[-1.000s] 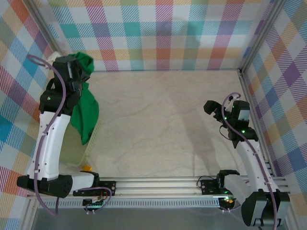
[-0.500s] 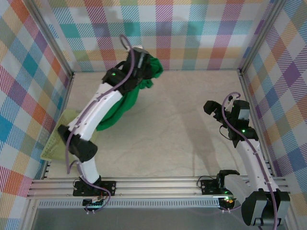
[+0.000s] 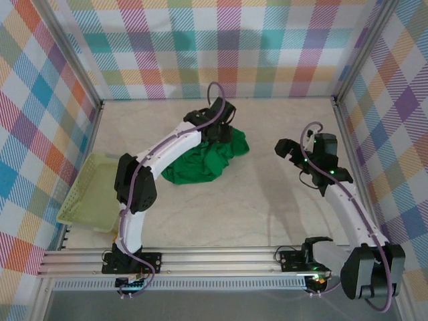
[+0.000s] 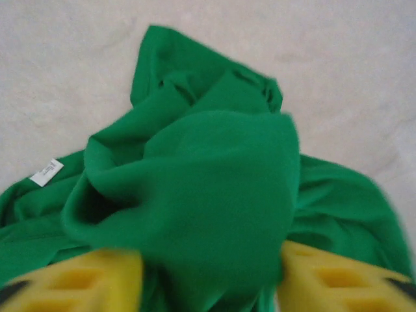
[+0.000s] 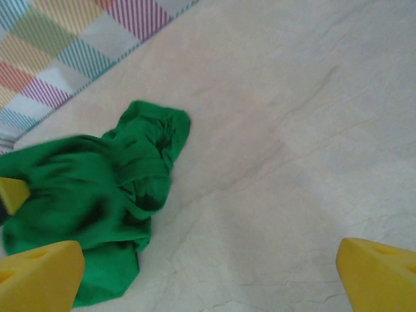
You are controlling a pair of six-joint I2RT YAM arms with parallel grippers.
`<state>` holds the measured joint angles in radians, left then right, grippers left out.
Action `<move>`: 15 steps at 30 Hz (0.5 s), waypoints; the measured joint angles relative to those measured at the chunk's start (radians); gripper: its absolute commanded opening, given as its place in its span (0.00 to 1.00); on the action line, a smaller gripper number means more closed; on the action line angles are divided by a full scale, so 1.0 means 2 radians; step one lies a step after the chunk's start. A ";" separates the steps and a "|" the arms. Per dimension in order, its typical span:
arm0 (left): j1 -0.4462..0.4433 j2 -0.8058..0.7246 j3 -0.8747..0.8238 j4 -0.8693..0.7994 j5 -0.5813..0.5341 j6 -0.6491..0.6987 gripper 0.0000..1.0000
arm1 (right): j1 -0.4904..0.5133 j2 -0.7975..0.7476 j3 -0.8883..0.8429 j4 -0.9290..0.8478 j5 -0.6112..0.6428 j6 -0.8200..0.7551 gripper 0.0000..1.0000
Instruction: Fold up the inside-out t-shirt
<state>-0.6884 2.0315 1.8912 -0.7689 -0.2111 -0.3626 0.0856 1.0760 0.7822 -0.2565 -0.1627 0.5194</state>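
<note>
**Both my claws are standing open, with the green shirt lying in a heap under the left one.**

The plain bright green soft cloth t-shirt (image 3: 204,160) is lying crumpled on the pale marbled tabletop (image 3: 267,207), just above and left of centre in the overhead frame. My left claw (image 4: 208,276) is holding its yellow fingers wide apart, with a loose bulge of cloth between them. My right claw (image 5: 208,276) is hovering to the right of the heap, clear of it, spread and empty. I am judging the shirt light, limp and quick to bunch. A hem or shoulder edge, perhaps near the small white tag (image 4: 47,172), looks a better pinch than the middle lump.
</note>
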 measured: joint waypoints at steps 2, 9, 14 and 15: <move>-0.002 -0.021 -0.056 0.017 0.001 -0.003 0.88 | 0.016 0.016 0.002 0.000 0.000 -0.002 1.00; 0.031 -0.168 -0.229 0.059 -0.013 -0.027 0.93 | 0.091 0.114 0.058 0.002 0.002 -0.009 1.00; 0.091 -0.195 -0.282 0.096 -0.001 -0.059 0.91 | 0.128 0.207 0.118 0.012 -0.002 -0.015 1.00; 0.098 -0.190 -0.290 0.098 -0.002 -0.064 0.90 | 0.134 0.227 0.130 0.013 -0.005 -0.015 0.99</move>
<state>-0.4915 1.6512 1.3121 -0.5728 -0.2146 -0.4896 0.3531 1.5295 1.0416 -0.2298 -0.1730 0.4892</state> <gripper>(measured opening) 0.914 0.997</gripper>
